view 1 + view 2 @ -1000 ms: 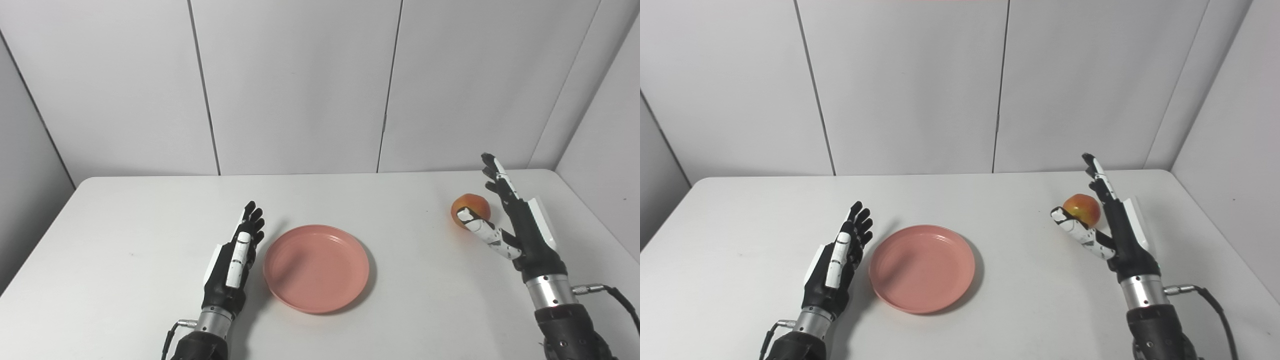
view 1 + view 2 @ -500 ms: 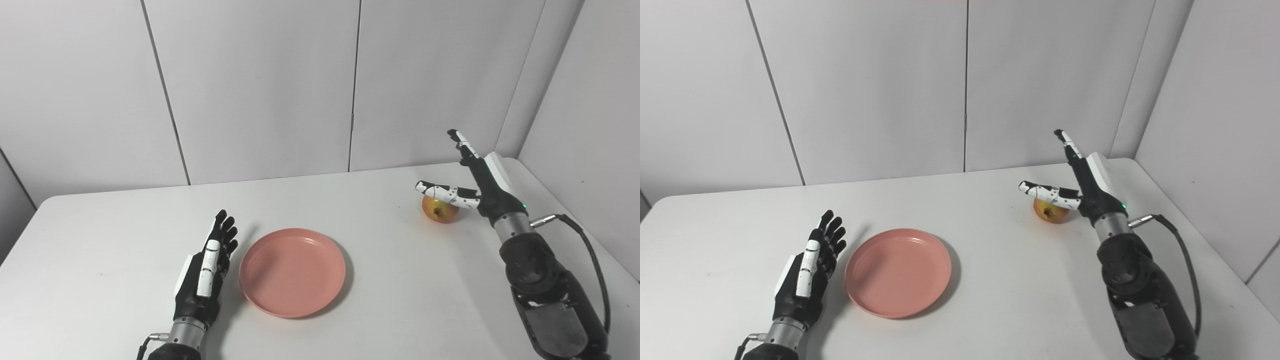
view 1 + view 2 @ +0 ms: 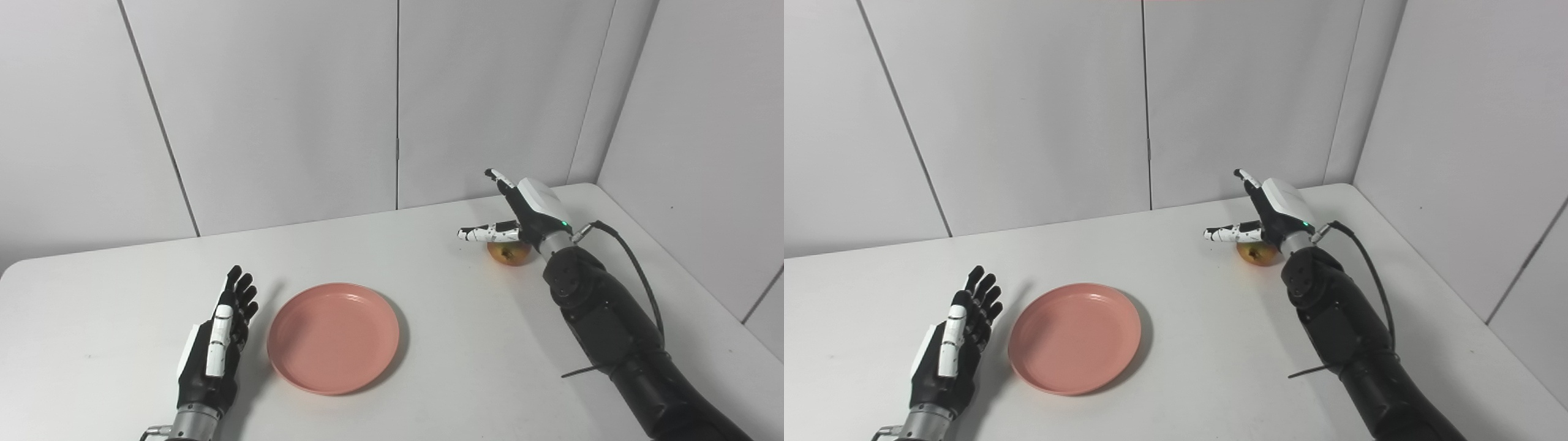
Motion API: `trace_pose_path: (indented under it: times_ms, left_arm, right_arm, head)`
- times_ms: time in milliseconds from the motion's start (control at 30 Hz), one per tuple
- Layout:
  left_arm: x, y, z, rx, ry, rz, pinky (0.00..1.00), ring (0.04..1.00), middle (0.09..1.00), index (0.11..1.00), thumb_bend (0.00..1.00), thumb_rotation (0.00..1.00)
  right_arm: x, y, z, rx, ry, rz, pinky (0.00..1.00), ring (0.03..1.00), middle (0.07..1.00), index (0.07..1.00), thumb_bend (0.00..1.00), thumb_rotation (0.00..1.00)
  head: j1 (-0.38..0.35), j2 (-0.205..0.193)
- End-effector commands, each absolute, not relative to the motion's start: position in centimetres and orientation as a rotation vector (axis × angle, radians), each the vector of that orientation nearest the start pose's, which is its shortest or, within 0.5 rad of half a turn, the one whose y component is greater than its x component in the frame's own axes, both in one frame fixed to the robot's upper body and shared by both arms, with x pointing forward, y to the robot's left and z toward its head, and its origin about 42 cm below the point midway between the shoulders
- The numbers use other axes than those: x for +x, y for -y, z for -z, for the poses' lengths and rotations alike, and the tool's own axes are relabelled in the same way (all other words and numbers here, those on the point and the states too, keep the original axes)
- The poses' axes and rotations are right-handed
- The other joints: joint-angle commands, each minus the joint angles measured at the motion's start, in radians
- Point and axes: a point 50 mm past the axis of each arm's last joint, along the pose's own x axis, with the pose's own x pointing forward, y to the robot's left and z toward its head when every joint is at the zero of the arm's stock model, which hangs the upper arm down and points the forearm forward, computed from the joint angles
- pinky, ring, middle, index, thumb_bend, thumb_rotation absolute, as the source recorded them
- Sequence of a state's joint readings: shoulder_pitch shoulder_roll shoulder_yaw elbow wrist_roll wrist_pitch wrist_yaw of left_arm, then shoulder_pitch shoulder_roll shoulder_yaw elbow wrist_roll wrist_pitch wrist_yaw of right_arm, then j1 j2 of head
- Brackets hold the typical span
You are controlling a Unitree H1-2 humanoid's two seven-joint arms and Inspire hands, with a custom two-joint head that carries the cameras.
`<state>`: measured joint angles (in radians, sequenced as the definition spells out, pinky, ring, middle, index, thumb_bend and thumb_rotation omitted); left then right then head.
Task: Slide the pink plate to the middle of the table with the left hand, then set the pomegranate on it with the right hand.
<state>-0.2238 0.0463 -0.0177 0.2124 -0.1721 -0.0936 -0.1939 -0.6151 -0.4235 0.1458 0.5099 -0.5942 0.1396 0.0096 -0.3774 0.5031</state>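
Observation:
The pink plate (image 3: 334, 337) lies flat on the white table (image 3: 429, 380), near its middle. My left hand (image 3: 214, 352) rests open just left of the plate, fingers straight and pointing away, a small gap from the rim. The pomegranate (image 3: 507, 253), orange-red, sits at the far right of the table. My right hand (image 3: 520, 214) hovers over it, open, fingers spread and thumb stretched to the left; the hand and wrist cover the fruit's top and right side. I cannot tell whether the palm touches the fruit.
Grey wall panels (image 3: 392, 104) close off the back of the table and its right side. A black cable (image 3: 637, 275) loops off my right forearm. The table's right edge (image 3: 692, 288) runs close to my right arm.
The camera has swung right, shifting the whole picture left. My right hand has moved from beside the pomegranate to above it, tipping palm down. The left hand and the plate have stayed put.

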Motion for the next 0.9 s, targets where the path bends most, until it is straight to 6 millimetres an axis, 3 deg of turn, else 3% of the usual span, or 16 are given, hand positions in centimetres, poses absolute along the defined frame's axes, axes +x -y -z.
trace_pose_path:
  times_ms: [0, 500, 867]
  left_arm:
    - [34.7, -20.4, -10.5, -0.108, 0.093, 0.246, 1.0, 1.0, 1.0, 1.0, 0.49, 1.0]
    - [34.4, -20.2, -10.7, -0.105, 0.097, 0.248, 1.0, 1.0, 1.0, 1.0, 0.49, 1.0]
    - [34.4, -20.1, -10.8, -0.108, 0.099, 0.249, 1.0, 1.0, 1.0, 1.0, 0.49, 1.0]
  right_arm:
    - [48.8, 32.6, -23.8, -1.124, 0.059, 0.088, 0.84, 0.912, 0.926, 0.931, 0.98, 0.48]
    - [49.1, 33.5, -22.8, -1.201, -0.007, 0.047, 0.89, 0.917, 0.927, 0.928, 0.96, 0.42]
    - [47.6, 33.8, -23.1, -1.197, -0.002, 0.048, 0.81, 0.894, 0.898, 0.898, 0.91, 0.38]
  head:
    - [0.002, 0.002]
    - [0.001, 0.011]
    - [0.003, 0.014]
